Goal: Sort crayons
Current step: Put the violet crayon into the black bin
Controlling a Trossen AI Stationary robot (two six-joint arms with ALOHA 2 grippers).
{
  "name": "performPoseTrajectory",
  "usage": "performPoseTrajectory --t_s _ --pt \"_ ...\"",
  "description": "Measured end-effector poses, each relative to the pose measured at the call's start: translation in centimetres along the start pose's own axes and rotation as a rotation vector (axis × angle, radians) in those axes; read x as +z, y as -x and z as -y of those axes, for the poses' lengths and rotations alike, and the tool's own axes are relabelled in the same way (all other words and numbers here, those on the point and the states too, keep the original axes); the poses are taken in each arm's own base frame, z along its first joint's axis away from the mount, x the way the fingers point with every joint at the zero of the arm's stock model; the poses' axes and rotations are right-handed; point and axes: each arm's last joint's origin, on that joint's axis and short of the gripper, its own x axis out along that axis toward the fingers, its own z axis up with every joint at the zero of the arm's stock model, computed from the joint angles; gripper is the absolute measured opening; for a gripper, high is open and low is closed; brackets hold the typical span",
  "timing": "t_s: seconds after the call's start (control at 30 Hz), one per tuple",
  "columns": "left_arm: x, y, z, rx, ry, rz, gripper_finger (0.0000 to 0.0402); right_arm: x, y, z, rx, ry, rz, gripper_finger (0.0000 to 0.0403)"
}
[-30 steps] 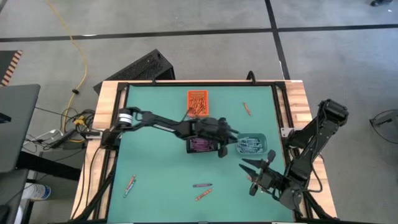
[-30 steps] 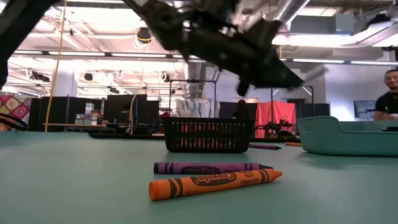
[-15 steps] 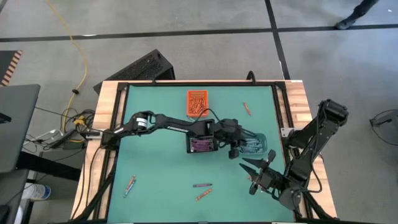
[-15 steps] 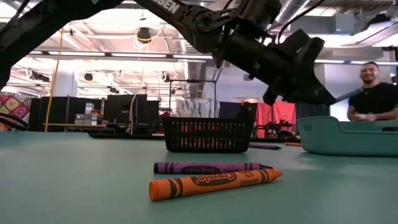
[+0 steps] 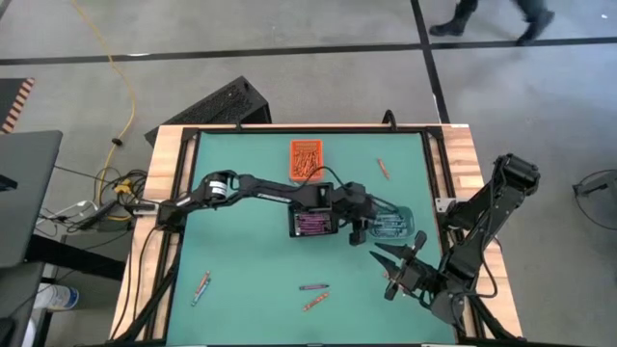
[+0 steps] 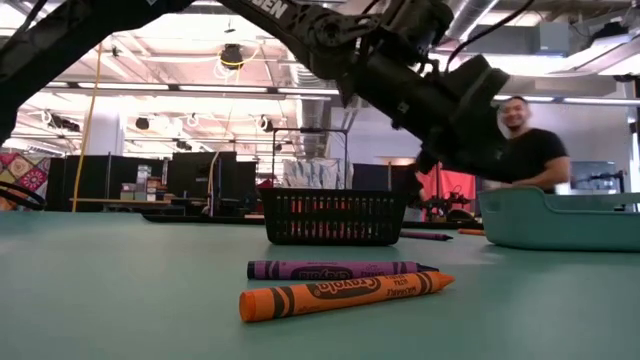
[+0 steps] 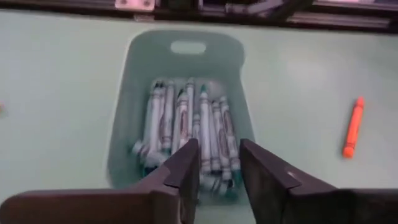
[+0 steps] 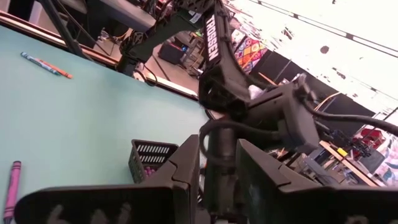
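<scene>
My left gripper [image 5: 371, 220] hangs open over the teal bin [image 7: 134, 93], which holds several blue-teal crayons [image 7: 186, 124]; nothing is between its fingers [image 7: 186, 165]. The black mesh bin [image 5: 313, 225] with purple crayons stands beside it, and the orange bin [image 5: 307, 157] with orange crayons stands farther back. Loose crayons lie flat on the mat: a purple one [image 6: 340, 269], an orange one [image 6: 345, 295], an orange one [image 5: 383, 169] at the far right, and a pair [image 5: 201, 286] at the near left. My right gripper [image 5: 384, 273] waits open at the near right.
Wooden rails and a dark frame [image 5: 439, 164] border the green mat. A black box lies on the floor beyond the far left corner. A person [image 6: 525, 150] stands in the room behind the table.
My left gripper has moved toward the table's right edge, from above the black mesh bin to above the teal bin, and has tipped a little more downward. Most of the move came early; it is still moving.
</scene>
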Motion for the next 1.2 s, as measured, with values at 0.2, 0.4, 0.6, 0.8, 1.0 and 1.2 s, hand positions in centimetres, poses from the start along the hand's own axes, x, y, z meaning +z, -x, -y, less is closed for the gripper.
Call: performPoseTrajectory --t_s 0.2,0.4,0.6,0.8,1.0,1.2 --pt "2.7 2.7 -0.7 0.039 -0.105 -0.229 0.0122 0.0 0.0 0.0 0.000 0.000 0.000 0.0105" --pt "6.0 7.1 -0.5 0.200 -0.197 -0.525 0.0123 0.0 0.0 0.0 -0.005 0.004 -0.001 0.0105" --pt "6.8 11.8 0.0 0.369 -0.215 -0.761 0.0123 0.0 -0.1 0.0 -0.006 -0.002 -0.001 0.0105" --pt "6.3 15.1 2.0 0.317 -0.069 -0.857 0.0123 0.0 -0.2 0.0 -0.007 -0.042 -0.003 0.0105" --pt "4.3 18.7 6.5 0.290 -0.068 -0.877 0.0123 0.0 -0.2 -0.1 0.034 -0.066 -0.003 0.0105" --pt "-0.7 22.5 11.0 0.208 -0.001 -0.910 0.0123 0.0 -0.3 -0.2 0.060 -0.090 -0.005 0.0105"
